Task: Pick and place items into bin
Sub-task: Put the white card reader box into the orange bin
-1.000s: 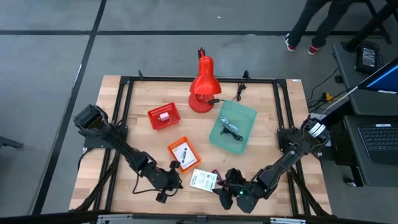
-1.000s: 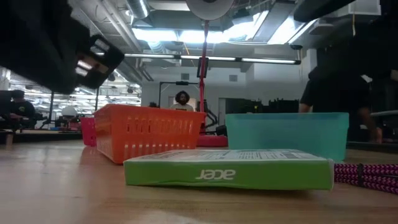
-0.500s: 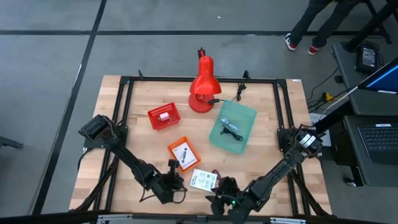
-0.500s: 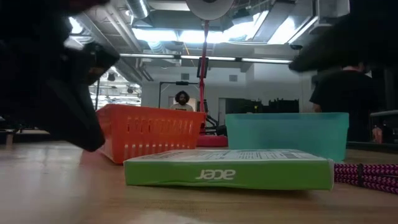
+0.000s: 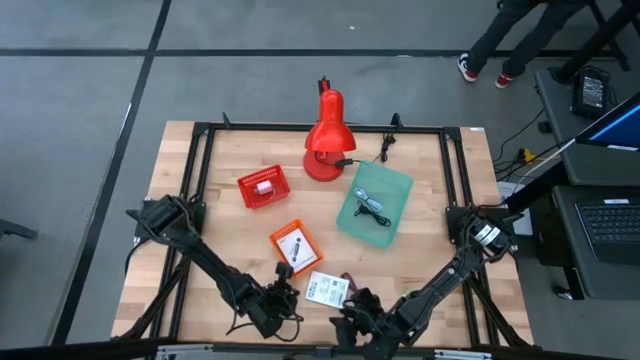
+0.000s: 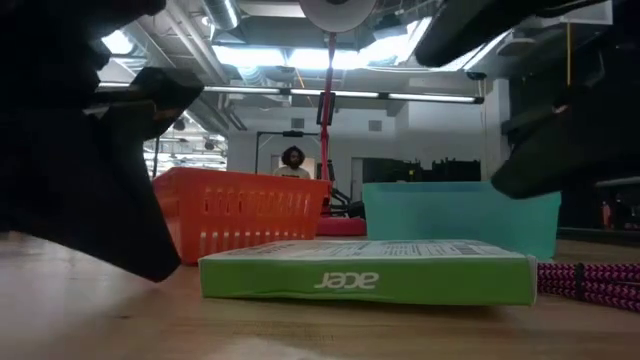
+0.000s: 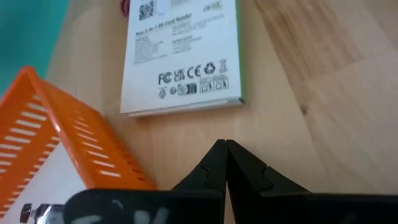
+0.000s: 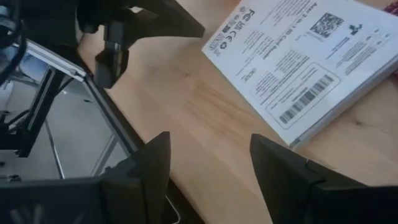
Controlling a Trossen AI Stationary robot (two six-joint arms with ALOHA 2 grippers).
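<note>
A white printed box point(image 5: 327, 288) with a green side point(image 6: 365, 275) lies flat on the wood near the table's front edge. Part of a purple strap point(image 6: 590, 280) shows just right of it. My left gripper point(image 7: 225, 155) is shut and hovers low just left of the box, pointing at it beside the orange basket point(image 5: 295, 245). My right gripper point(image 8: 211, 168) stands open at the box's near right corner, close to the table's front edge, with nothing between its fingers. The teal bin point(image 5: 375, 205) holds a black coiled cable point(image 5: 373, 210).
A red desk lamp point(image 5: 327, 140) stands at the back middle. A small red basket point(image 5: 263, 187) sits at the left of the table. The orange basket holds a white card. The black frame rail point(image 8: 93, 93) runs along the front edge. A person stands beyond the far right corner.
Both grippers have sunk and gone toward the table's near edge. My left gripper has turned about its wrist and now points at the box from the left. My right gripper has also shifted leftward toward the box's near corner. No object has moved.
</note>
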